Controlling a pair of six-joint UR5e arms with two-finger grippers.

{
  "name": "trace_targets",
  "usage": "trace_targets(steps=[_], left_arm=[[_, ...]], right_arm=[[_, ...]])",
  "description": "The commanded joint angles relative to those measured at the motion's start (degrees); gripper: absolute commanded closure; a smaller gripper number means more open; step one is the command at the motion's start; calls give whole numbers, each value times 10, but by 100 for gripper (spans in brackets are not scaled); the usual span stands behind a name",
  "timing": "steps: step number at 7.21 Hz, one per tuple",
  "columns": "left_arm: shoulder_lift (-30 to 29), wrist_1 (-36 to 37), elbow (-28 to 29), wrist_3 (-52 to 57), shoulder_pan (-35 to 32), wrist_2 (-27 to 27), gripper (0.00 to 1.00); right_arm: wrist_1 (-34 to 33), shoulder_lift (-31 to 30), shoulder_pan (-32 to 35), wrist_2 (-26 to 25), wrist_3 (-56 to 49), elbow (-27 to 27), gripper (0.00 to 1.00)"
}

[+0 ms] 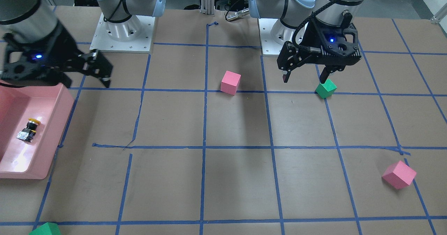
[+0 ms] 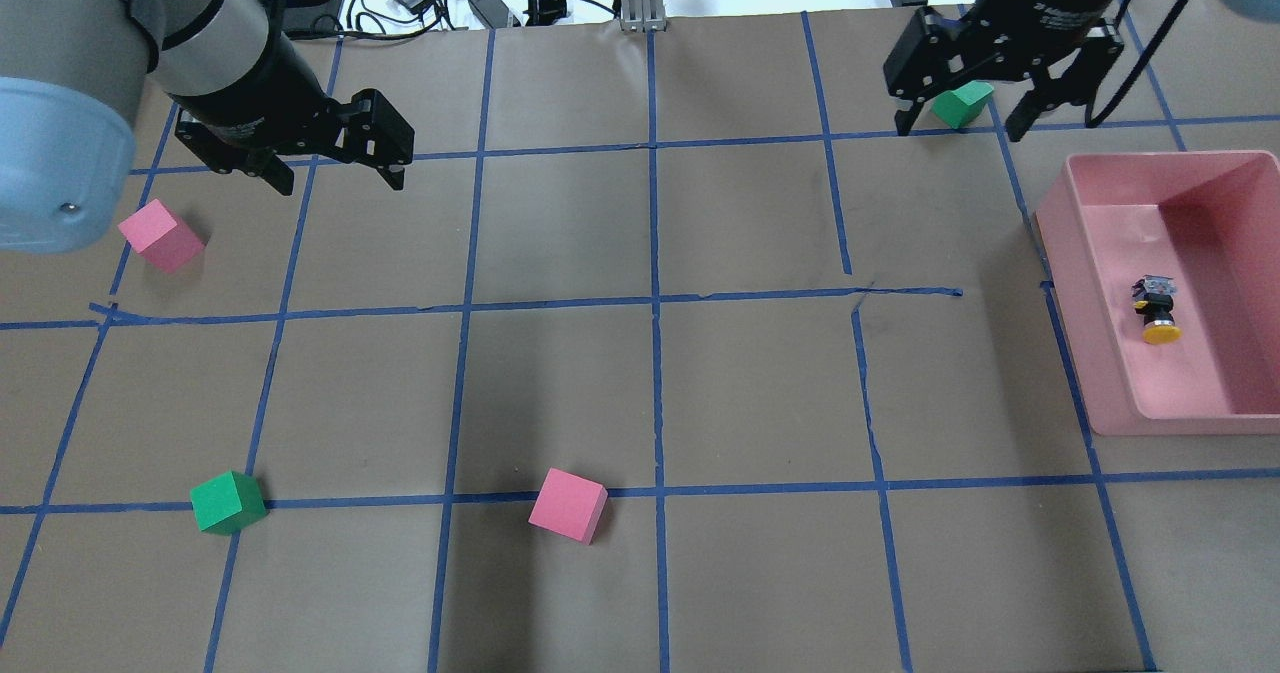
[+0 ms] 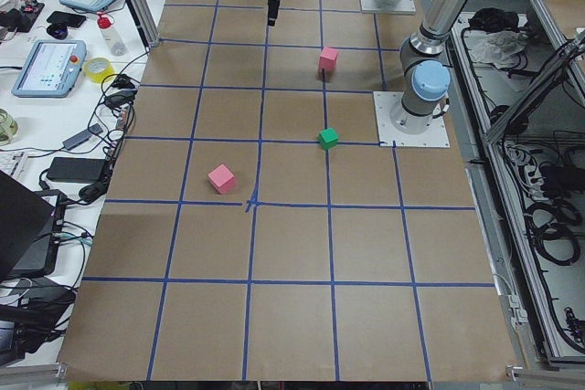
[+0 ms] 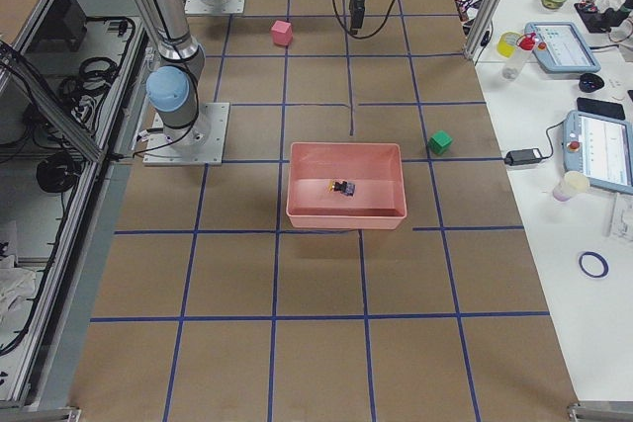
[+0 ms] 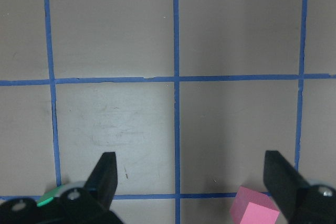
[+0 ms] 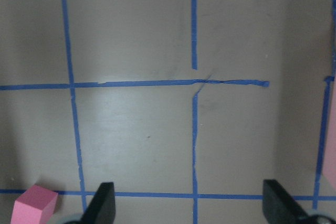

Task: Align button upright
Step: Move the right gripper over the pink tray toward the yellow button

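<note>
At the right edge of the overhead view, the button lies on its side on the floor of a pink bin. Its yellow cap points toward the bottom of the frame and its silvery base toward the top. Both claws hang clear of it. The right claw is above the table at the upper right, fingers spread wide and gripping nothing. A green cube on the table shows through the gap. The left claw hangs at the upper left, likewise spread and holding nothing, with a pink cube below and left of it in the frame. A second green cube and a second pink cube sit by the lower tape line.
</note>
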Motion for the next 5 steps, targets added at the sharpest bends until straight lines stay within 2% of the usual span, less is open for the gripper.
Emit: trace_targets(steps=[1, 2, 3, 4, 5], left_arm=[[0, 0, 0, 0, 0, 1, 0], [0, 0, 0, 0, 0, 0, 0], [0, 0, 0, 0, 0, 0, 0], [0, 0, 0, 0, 0, 1, 0], [0, 0, 0, 0, 0, 0, 0]], right_arm=[[0, 3, -121, -17, -12, 23, 0], [-19, 4, -158, -38, -15, 61, 0], [-106, 14, -175, -58, -39, 97, 0], [-164, 23, -189, -93, -92, 134, 0], [-204, 41, -216, -93, -104, 167, 0]])
